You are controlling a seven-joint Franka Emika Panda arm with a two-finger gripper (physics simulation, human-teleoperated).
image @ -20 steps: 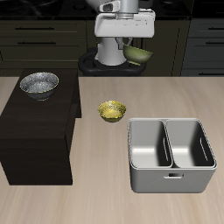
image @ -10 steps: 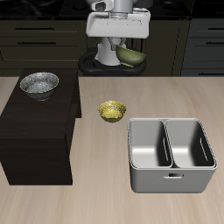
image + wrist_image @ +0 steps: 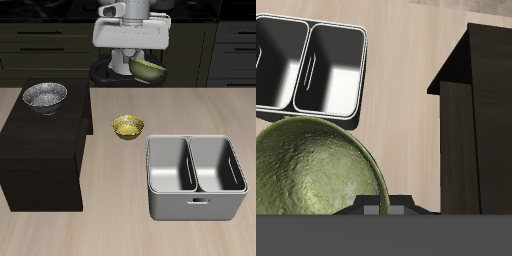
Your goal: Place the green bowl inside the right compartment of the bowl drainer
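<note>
— Wrist view first: where is the green bowl [image 3: 316,168]?
— Right against the gripper [image 3: 139,62], whose fingers are closed on its rim, high above the wooden table [image 3: 110,225].
— And below the fingers?
— Dark cabinet [image 3: 40,150], then the bowl drainer [image 3: 196,205].
— Any change?
— The bowl now hangs lower and has shifted a little sideways since a second ago.

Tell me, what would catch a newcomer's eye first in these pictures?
Probably the green bowl, held in the air by the gripper at the back of the table. Next, the grey bowl drainer near the front edge, both basins bare. A yellow bowl sits on the table, and a silver bowl rests on a dark cabinet.
</note>
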